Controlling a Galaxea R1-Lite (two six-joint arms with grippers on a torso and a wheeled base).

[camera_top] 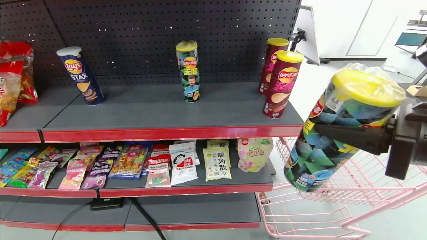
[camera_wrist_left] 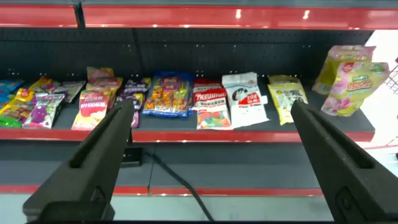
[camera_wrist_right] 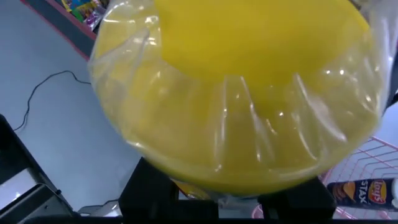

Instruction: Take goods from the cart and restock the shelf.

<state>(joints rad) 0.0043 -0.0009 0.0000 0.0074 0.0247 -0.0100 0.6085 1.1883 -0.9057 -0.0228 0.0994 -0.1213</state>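
A tall chip can (camera_top: 317,160) with a yellow lid, a green-and-blue pattern and a clear plastic wrap hangs tilted above the pink cart (camera_top: 300,213), right of the shelf's end. My right gripper (camera_top: 347,133) is shut on its upper part from the side. The right wrist view looks down on the wrapped yellow lid (camera_wrist_right: 249,74). A matching can (camera_top: 188,71) stands mid-way along the top shelf (camera_top: 150,113). My left gripper (camera_wrist_left: 211,155) is open and holds nothing, facing the lower shelf of snack bags (camera_wrist_left: 186,99).
On the top shelf stand a blue can (camera_top: 81,76) at left and two maroon cans (camera_top: 282,83) at the right end, with red bags (camera_top: 13,76) at far left. A dark blue can (camera_wrist_right: 367,191) lies in the cart. A cable (camera_top: 146,216) runs under the shelf.
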